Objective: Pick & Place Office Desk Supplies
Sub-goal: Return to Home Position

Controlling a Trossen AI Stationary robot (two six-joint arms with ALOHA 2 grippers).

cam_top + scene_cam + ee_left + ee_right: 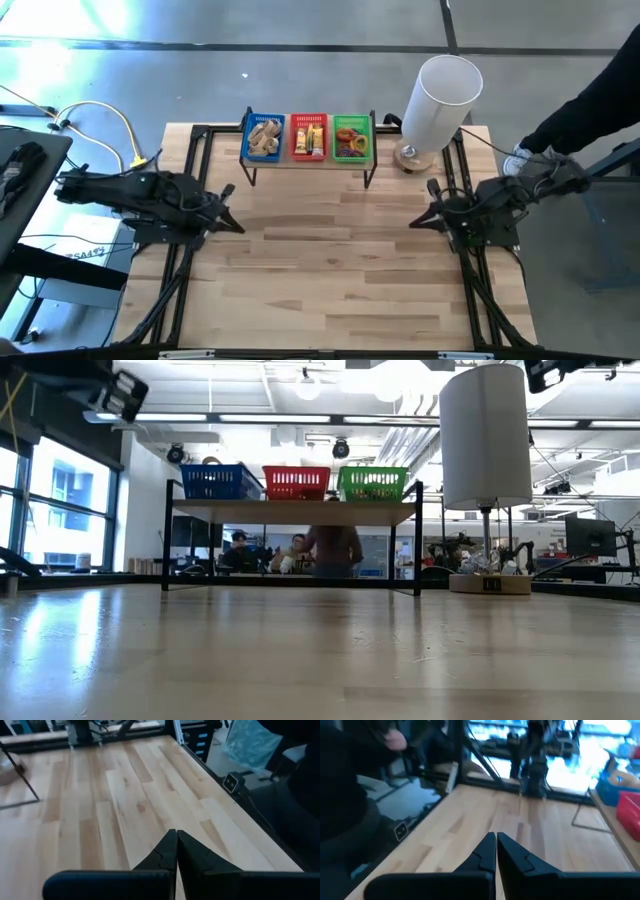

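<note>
Since both arms are held well above the sides of the pale wooden plank counter (330,270), what counts now is where the supplies lie from each tool. My left tool (176,834) hangs over the counter's left side, fingers pressed together to a point w/ nothing btwn them. My right tool (496,837) mirrors it on the right side, also pressed together and empty. The 2 tips face each other across the boards, well apart.

All supplies I can see are up on the low black-framed shelf w/ a pale wooden top (290,512) at the far edge, i.e. beyond both tools and btwn them. Its long axis runs left-right, approx. parallel to the line btwn my tips. On it stand 3 baskets in a row:
- the blue plastic mesh basket (220,483) holds the pale tan bands (265,136)
- the red plastic mesh basket (296,483), in the middle, holds the small yellow rectangular blocks (313,138)
- the green plastic mesh basket (372,483) holds the thin purple, orange and yellow loops (350,143)

The left tool is nearer the blue basket and the right tool nearer the green. The red one is about equal from both. A tall white cylindrical lamp on a round wooden base (440,95) stands just beside the shelf's right end.

My read: sorting looks done, so the next move is prob. a retreat, not a reach. Each tool should draw away from the shelf toward its own base, w/ no crossing. The main risk is on the right, where the lamp is near that arm and a person in dark clothing (590,90) stands beside the counter's right edge.
</note>
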